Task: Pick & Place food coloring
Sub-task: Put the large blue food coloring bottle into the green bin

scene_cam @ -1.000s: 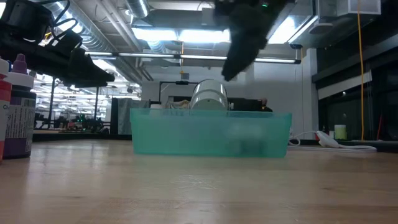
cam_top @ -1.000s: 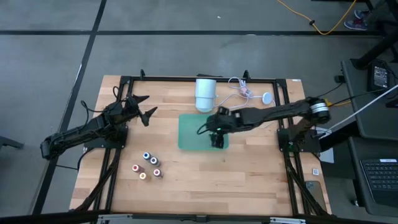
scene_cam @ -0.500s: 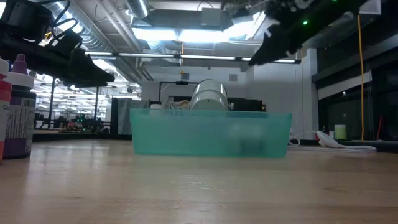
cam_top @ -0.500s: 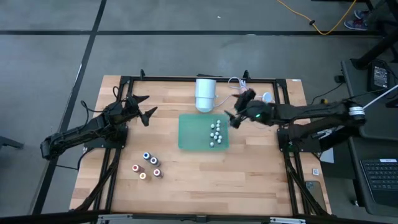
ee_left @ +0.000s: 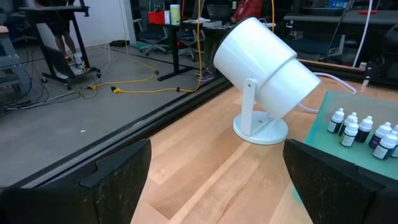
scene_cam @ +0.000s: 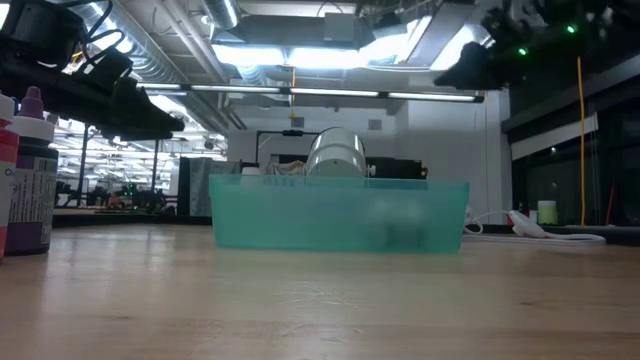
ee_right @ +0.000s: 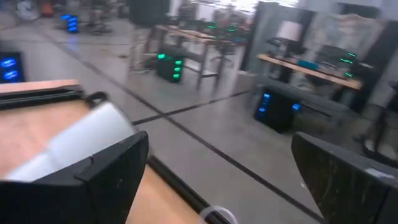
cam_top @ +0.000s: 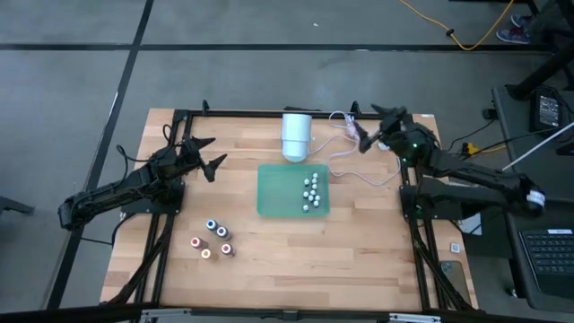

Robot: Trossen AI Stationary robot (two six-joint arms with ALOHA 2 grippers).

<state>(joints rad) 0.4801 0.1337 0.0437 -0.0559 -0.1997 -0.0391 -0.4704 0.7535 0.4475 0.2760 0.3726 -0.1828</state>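
The right gripper (cam_top: 362,142) is wide open and holds nothing. It hangs in the air by the far right corner of the table (cam_top: 359,242), away from the green tray (cam_top: 273,202). In the tray sit several tiny bottles with white tops (cam_top: 310,190), bunched close together on the right side of it. The left gripper (cam_top: 208,154) is open too and also empty. It waits above the left side of the table, pointing toward the big white cylinder (cam_top: 296,135) that stands just behind the tray. Near the front left of the table stand more little food coloring bottles (cam_top: 213,238), upright and close together but not touching the tray. These are the ones I think need to go next. The left arm is nearer to them, so it may be the better one to use. To do it well, the gripper should come straight down over one bottle only, with a finger on each side. It should squeeze gently around the middle, because such small bottles tip over easily. The other bottles stand very close, so the fingers must slip in without bumping them. Then lift straight up and lower it into a bare spot in the tray.
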